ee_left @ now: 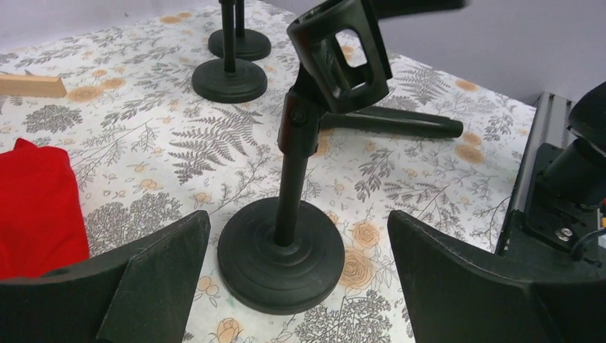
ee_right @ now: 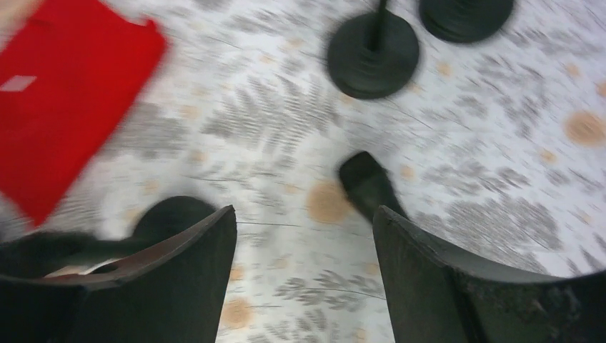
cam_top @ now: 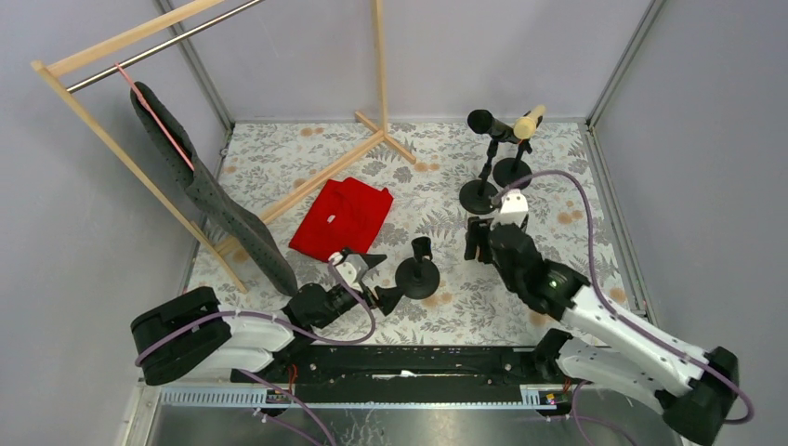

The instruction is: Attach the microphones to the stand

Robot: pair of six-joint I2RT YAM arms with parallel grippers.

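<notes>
Three black round-based stands are on the flowered table. The two at the back right hold a black microphone (cam_top: 485,122) and a cream-beige microphone (cam_top: 531,121). The near stand (cam_top: 423,275) has an empty clip (ee_left: 341,53). My left gripper (ee_left: 296,250) is open, its fingers on either side of this stand's base (ee_left: 281,254) and apart from it. Another black microphone (ee_left: 393,123) lies on the table to the right of that stand. My right gripper (ee_right: 304,250) is open and above the table, with one end of this microphone (ee_right: 366,184) just beyond its right finger. This view is blurred.
A red cloth (cam_top: 342,218) lies left of the near stand. A wooden clothes rack (cam_top: 325,181) with a dark garment (cam_top: 214,200) fills the left and back. The two back stand bases (ee_right: 371,53) stand ahead of my right gripper. Grey walls close in the table.
</notes>
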